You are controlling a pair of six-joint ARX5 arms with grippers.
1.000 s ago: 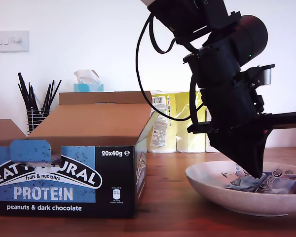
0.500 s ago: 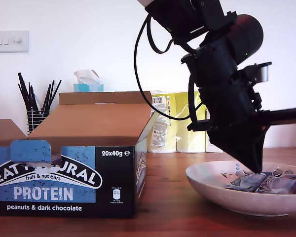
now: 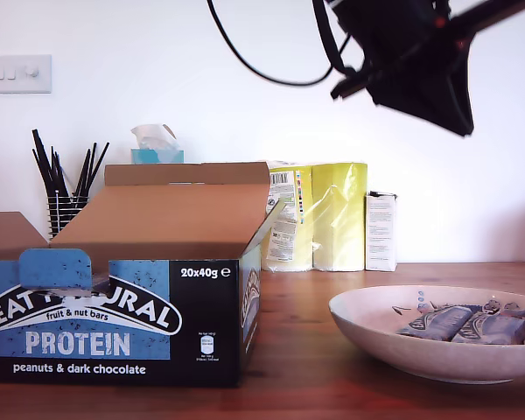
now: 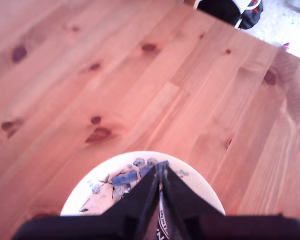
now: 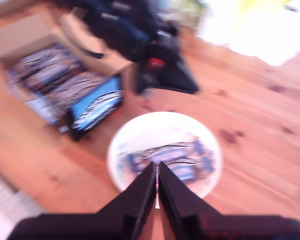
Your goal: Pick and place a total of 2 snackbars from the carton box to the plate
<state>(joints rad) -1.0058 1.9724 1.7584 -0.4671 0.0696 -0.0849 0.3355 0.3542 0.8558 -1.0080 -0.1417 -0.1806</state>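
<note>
Two snackbars (image 3: 468,325) on the plate (image 3: 376,324); both grippers' fingers (image 4: 149,192) closed, empty

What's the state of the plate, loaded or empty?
Loaded. Two snackbars in dark blue wrappers lie side by side inside the plate; the second wrist view, though blurred, shows the same.

Table (image 3: 297,385): carton box (image 3: 114,297) at 8 o'clock in the exterior view, plate (image 3: 394,337) at 4 o'clock, the two apart. In the plate: two snackbars (image 3: 468,324), side by side, touching. Further snackbars lie inside the carton box. Behind, against the wall: cup of sticks (image 3: 63,188) at 9 o'clock, tissue box (image 3: 156,144) behind the carton, yellow package (image 3: 324,214), small white carton (image 3: 381,230) just beside it.
</note>
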